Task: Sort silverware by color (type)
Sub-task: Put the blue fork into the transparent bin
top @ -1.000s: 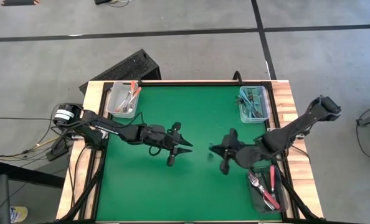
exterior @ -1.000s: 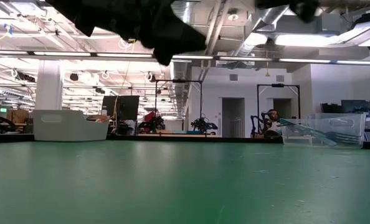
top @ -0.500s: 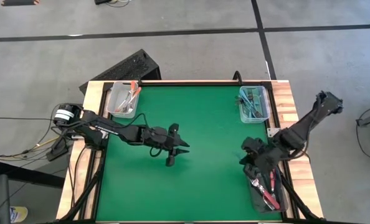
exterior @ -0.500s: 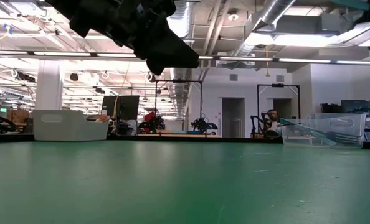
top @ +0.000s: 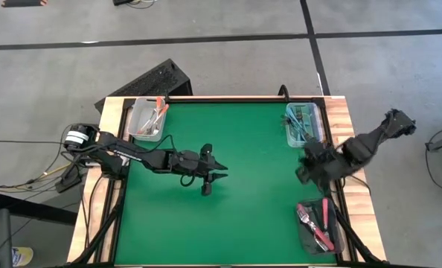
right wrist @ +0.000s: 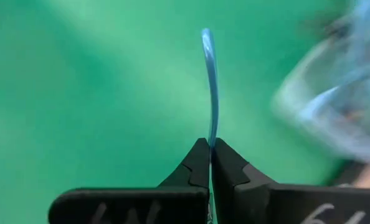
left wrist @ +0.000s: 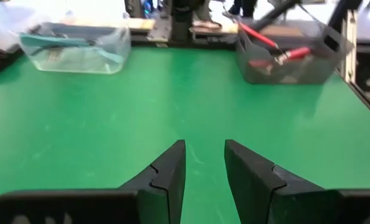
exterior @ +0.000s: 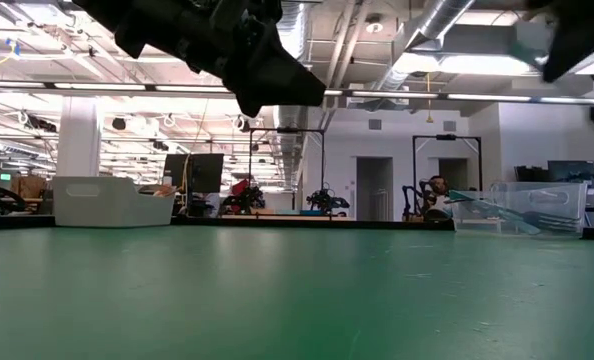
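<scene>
Matt green table mat (top: 236, 201), pale wood edges (top: 344, 119), translucent glossy blue plastic handle (right wrist: 210, 87), clear plastic bin (left wrist: 73, 46).

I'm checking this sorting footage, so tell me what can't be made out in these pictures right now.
- Right claw: it pinches a light blue handle; its tines are hidden behind the fingers in the right wrist view.
- Clear bin: motion-blurred in the right wrist view, contents unreadable.
- Right arm: smeared in the high view; the held piece doesn't show.
- Dark bin: forks too small to count in the high view.
</scene>
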